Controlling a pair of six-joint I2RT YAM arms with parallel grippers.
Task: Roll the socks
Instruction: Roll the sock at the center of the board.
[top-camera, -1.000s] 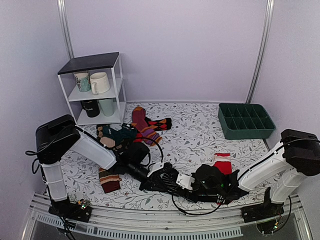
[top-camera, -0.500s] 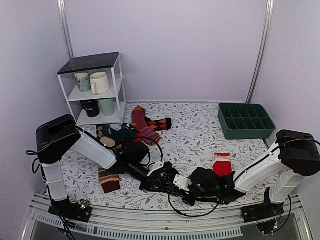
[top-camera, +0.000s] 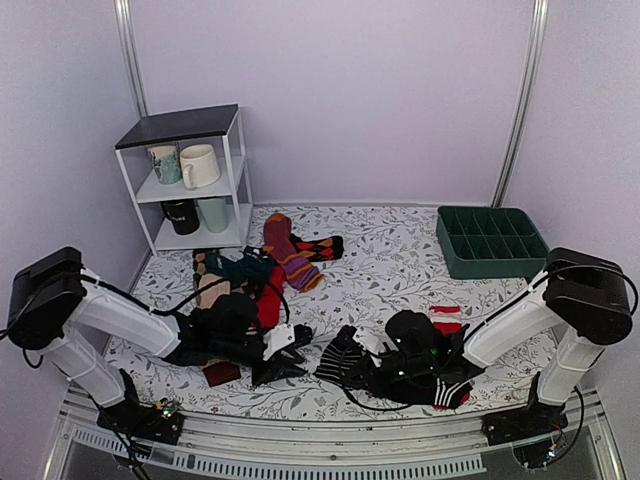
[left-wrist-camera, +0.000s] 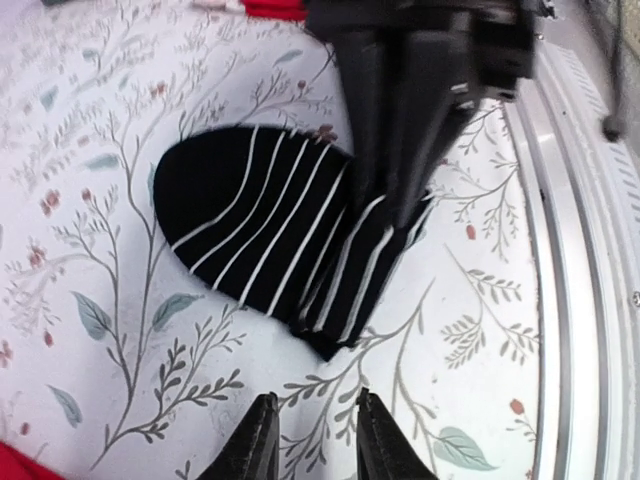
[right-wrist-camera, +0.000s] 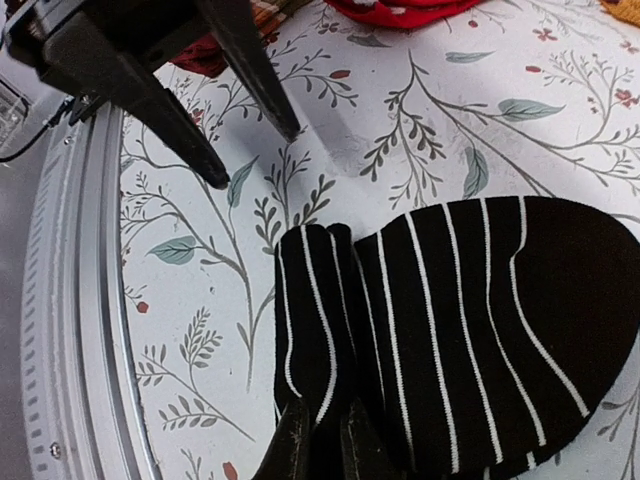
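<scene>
Now the left gripper (left-wrist-camera: 312, 440) has drawn back from the striped black sock (left-wrist-camera: 270, 235) on the floral tablecloth (top-camera: 400, 270) near the front edge — jaws apart, holding nothing — while the right gripper (right-wrist-camera: 322, 445) stays pinched on its folded end. We judge the roll barely begun.

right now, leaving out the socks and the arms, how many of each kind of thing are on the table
mugs: 4 (patterned, cream, black, pale green)
shelf rack: 1
green tray: 1
total: 6
</scene>
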